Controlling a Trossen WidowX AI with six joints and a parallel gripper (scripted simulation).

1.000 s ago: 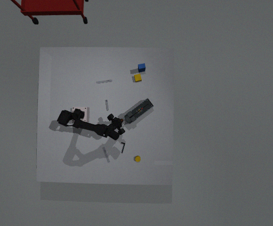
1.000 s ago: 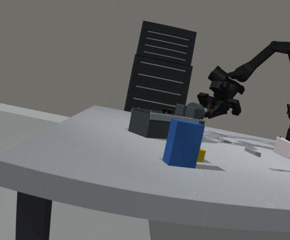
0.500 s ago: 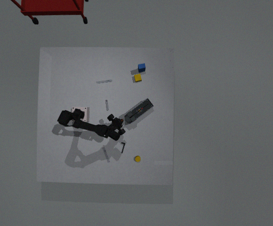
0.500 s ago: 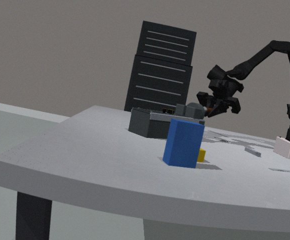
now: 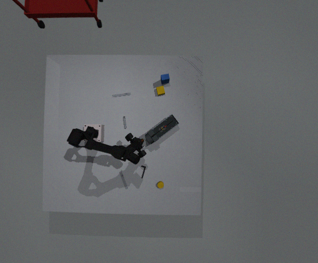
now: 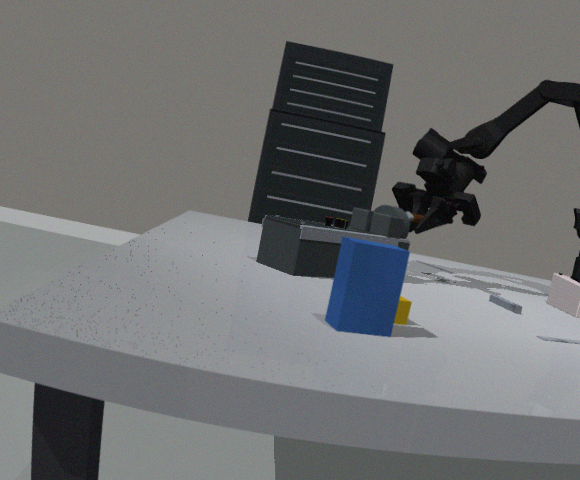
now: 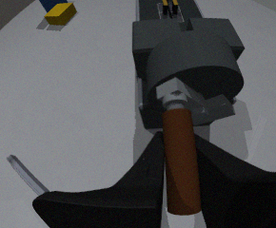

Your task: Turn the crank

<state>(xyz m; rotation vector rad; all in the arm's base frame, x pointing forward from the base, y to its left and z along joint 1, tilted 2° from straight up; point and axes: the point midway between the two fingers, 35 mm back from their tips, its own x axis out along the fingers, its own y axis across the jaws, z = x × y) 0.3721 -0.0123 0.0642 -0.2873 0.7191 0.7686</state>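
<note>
The dark grey machine (image 5: 168,121) (image 6: 280,245) lies on the table, its round crank hub (image 6: 392,219) (image 7: 195,66) facing the arm. The crank's brown handle (image 7: 182,161) points out from the hub toward the arm. My gripper (image 7: 171,136) is shut on the handle, one black finger on each side of it. The brass zero marks (image 5: 162,128) (image 7: 170,8) show on the machine's top. The red pointer (image 5: 165,126) (image 6: 329,220) shows just beyond them, on the side away from the crank; in the wrist view it is out of frame.
A blue block (image 5: 164,79) (image 6: 368,286) and a yellow block (image 5: 160,90) (image 7: 61,14) stand beside the machine. Grey bars (image 5: 121,95) (image 5: 124,122), a black L-shaped piece (image 5: 144,171) and a yellow round piece (image 5: 160,184) also lie on the table (image 5: 96,73).
</note>
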